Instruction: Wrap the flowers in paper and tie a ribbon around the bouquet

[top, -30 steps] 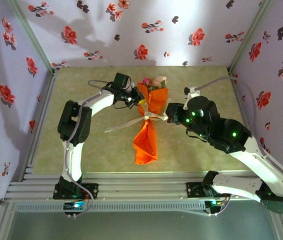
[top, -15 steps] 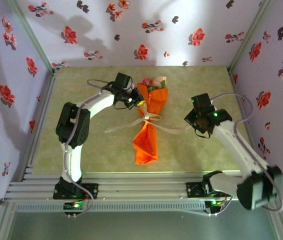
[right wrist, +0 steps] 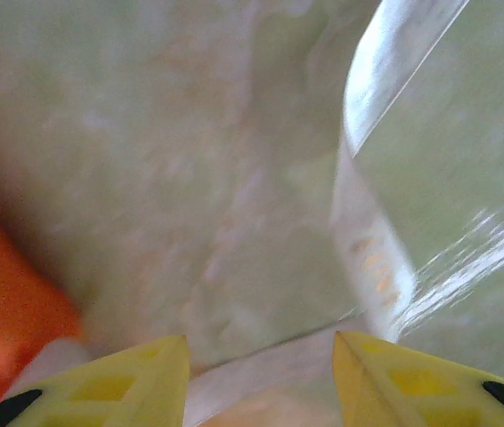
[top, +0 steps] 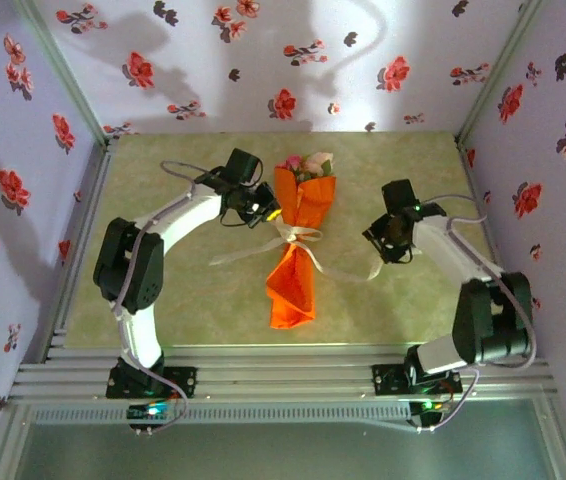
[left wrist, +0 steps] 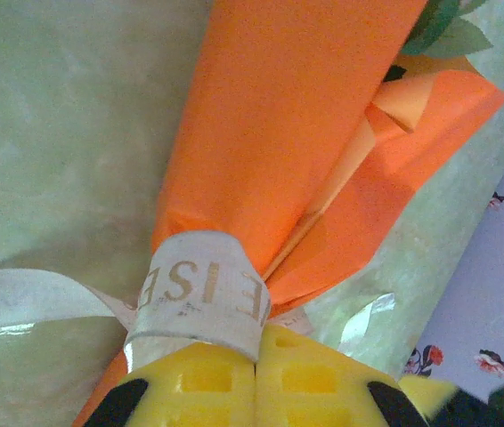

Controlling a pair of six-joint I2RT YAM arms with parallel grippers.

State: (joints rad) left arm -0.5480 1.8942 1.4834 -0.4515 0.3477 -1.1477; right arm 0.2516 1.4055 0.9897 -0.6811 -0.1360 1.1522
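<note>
The bouquet [top: 296, 240] lies on the table, an orange paper [left wrist: 279, 133] cone pinched at its middle, with pink and cream flowers [top: 304, 163] at its far end. The cream ribbon [top: 300, 236] is wound round the pinch, and its ends trail left and right over the table. My left gripper [top: 274, 213] is at the cone's left side, shut on a lettered loop of ribbon [left wrist: 201, 294] right at the yellow fingertips [left wrist: 234, 374]. My right gripper [right wrist: 261, 351] hovers open to the right of the bouquet [top: 376, 243], above a loose ribbon end [right wrist: 366, 231]. Nothing is pinched between its fingers.
The green table [top: 163, 180] is boxed in by flower-print walls at the back [top: 283, 60] and both sides. Metal rails [top: 263, 378] run along the near edge by the arm bases. Bare table lies left of the bouquet.
My right gripper has let go of the ribbon end, opened and drawn back to the right, away from the knot. The left gripper has stayed shut at the cone.
</note>
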